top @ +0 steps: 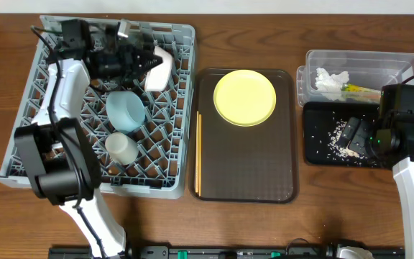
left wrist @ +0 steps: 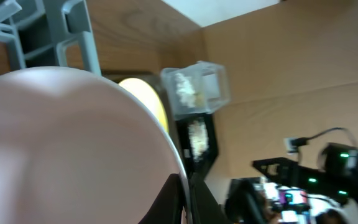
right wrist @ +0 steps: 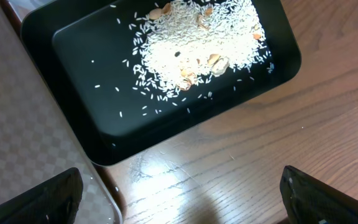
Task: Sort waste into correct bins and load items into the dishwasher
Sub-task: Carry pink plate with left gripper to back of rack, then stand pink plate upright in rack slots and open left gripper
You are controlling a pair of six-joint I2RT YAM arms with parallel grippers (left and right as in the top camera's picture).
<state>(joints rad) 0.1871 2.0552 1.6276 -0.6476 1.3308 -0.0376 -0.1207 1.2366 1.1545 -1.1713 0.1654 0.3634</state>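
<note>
In the upper part of the grey dish rack (top: 142,188), at the left of the overhead frame, the rim of the cream-white bowl (top: 161,70) is pinched by the closed left gripper (top: 148,63). The light-blue bowl (top: 126,108) and small cream cup (top: 121,146) are seen lower in the rack. At the right, the right gripper (right wrist: 179,193) is spread wide, nothing gripped, above the black tray (right wrist: 92,112), where rice crumbs (right wrist: 191,43) are scattered.
</note>
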